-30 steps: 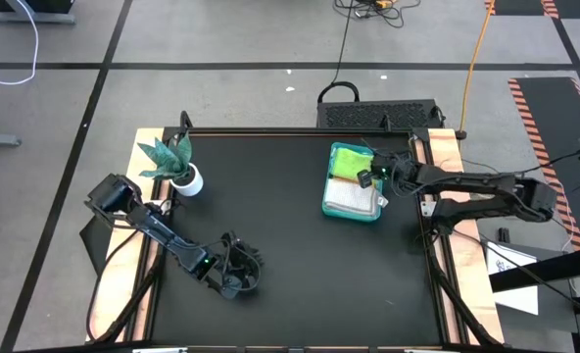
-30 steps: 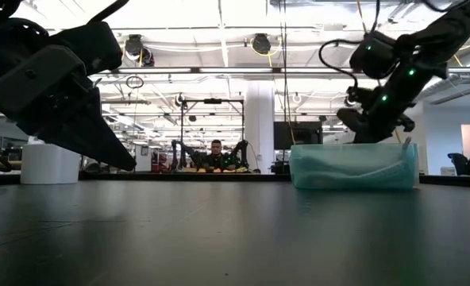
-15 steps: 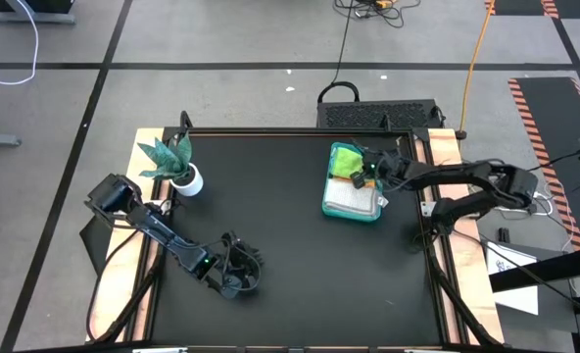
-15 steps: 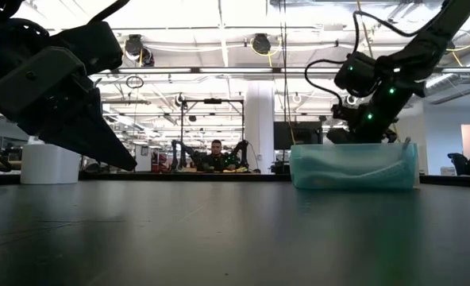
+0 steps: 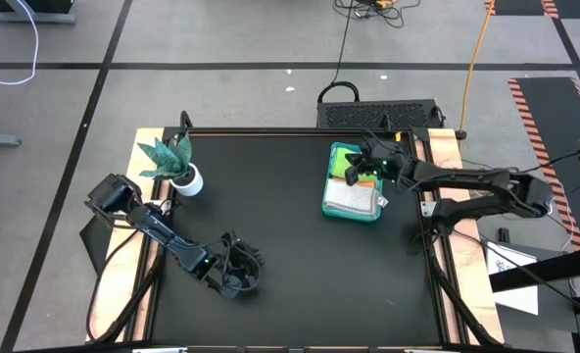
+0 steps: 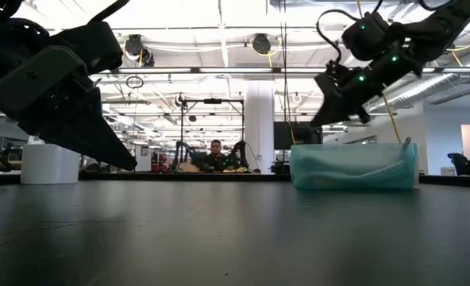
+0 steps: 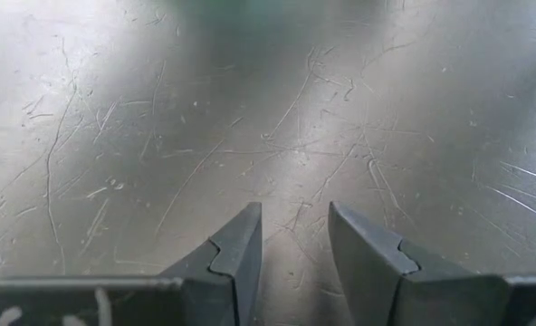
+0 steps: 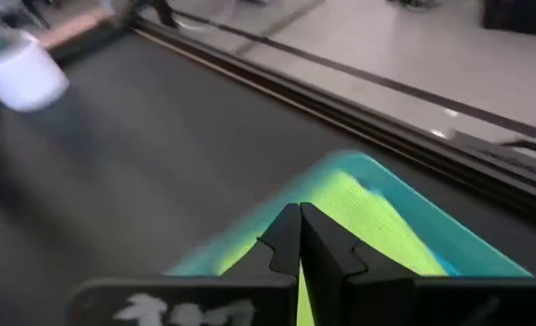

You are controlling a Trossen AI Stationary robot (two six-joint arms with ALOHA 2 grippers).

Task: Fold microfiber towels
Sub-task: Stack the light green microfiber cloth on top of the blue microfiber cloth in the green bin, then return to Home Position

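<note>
A teal tray [image 5: 325, 202] stands at the table's far right. A lime green towel [image 5: 340, 154] lies in its far end and a white-grey towel [image 5: 352, 199] in its near end. My right gripper [image 5: 353, 173] hovers shut above the middle of the tray, slanting down toward the table's left. In the low view it [image 6: 319, 119] is clear of the tray's rim [image 6: 354, 146] with nothing hanging from it. Its wrist view shows the shut fingers [image 8: 300, 213] over the lime green towel [image 8: 377, 231]. My left gripper [image 5: 250, 274] waits open over bare table at the near left [image 7: 293, 213].
A small green plant in a white pot [image 5: 186, 180] stands at the far left corner [image 6: 48, 163]. The black tabletop [image 5: 270, 216] lies between the plant, the tray and my left arm. Beyond the far edge a person [image 6: 216, 154] sits in the room.
My right gripper has risen out of the tray and gone a little toward the table's left, tipping up from steeply downward to nearer level. It has stayed shut and carries nothing. The towels lie in the tray as before.
</note>
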